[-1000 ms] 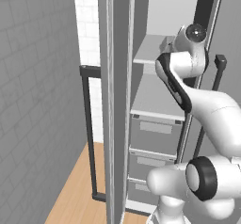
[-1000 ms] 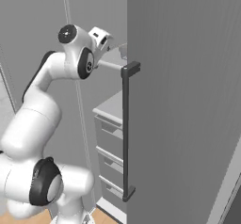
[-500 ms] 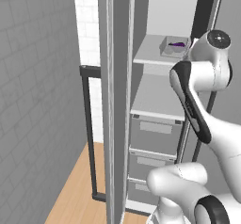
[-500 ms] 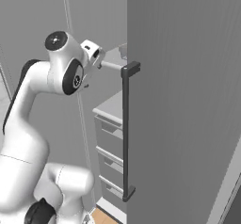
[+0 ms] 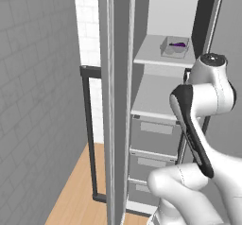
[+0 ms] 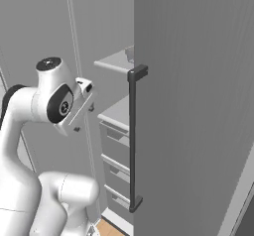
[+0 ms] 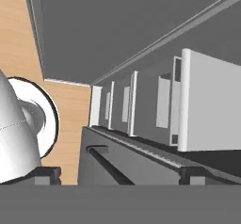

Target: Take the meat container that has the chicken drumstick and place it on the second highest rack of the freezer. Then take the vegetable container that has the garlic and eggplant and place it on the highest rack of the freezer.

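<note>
**One container shelved, tool empty**

One container [image 5: 176, 47] with the eggplant [image 5: 178, 44] sits on the highest rack [image 5: 163, 56] of the freezer [image 5: 156, 125], toward 1 o'clock in the left base view; the garlic is too small to make out. The second highest rack [image 5: 153, 99] looks bare. The tool [image 7: 120, 171] stands wide, holding nothing, aimed along the drawers [image 7: 155, 108]. Best to draw back clear of the door handle [image 6: 133, 138] without brushing it.

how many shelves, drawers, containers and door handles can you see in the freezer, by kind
shelf boards: 2 (highest rack, lower shelf)
grey drawers: 3 (top drawer)
containers: 1 (container with the eggplant)
dark bar handles: 2 (left handle, right handle)
total: 8
</note>
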Motion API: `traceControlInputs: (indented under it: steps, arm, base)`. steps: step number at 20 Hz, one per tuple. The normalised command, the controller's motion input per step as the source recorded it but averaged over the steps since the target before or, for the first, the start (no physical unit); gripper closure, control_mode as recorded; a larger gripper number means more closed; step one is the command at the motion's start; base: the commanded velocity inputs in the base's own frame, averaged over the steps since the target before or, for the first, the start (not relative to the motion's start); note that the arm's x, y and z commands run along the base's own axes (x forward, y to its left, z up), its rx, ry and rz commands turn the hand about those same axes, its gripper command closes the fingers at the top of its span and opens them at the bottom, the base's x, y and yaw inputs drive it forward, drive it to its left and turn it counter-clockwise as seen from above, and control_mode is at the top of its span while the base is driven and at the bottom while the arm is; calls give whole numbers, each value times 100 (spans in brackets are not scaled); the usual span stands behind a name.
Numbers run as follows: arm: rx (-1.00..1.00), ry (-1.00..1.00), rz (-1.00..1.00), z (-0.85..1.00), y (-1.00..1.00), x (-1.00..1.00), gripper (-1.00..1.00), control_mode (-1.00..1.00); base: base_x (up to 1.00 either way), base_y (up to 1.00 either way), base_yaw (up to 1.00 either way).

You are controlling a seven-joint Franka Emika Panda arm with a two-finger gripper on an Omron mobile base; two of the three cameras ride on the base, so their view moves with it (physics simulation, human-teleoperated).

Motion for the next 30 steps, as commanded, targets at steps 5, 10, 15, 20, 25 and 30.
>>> traceControlInputs:
  steps: [5,10,15,20,25,30]
  arm:
    - [-11,16,6,-69,14,-14,-100,-100]
    - [0,0,0,-9,-12,-2,-100,-100]
    - [0,0,0,-1,0,-8,-100,100]
    - [0,0,0,0,0,0,-100,100]
    - [0,0,0,0,0,0,-100,100]
    - [0,0,0,0,0,0,-100,100]
  base:
    - [0,0,0]
    - [0,0,0]
    - [-16,0,-1]
    - [-100,5,-38]
    - [-81,-36,-55]
    - [-16,-100,-51]
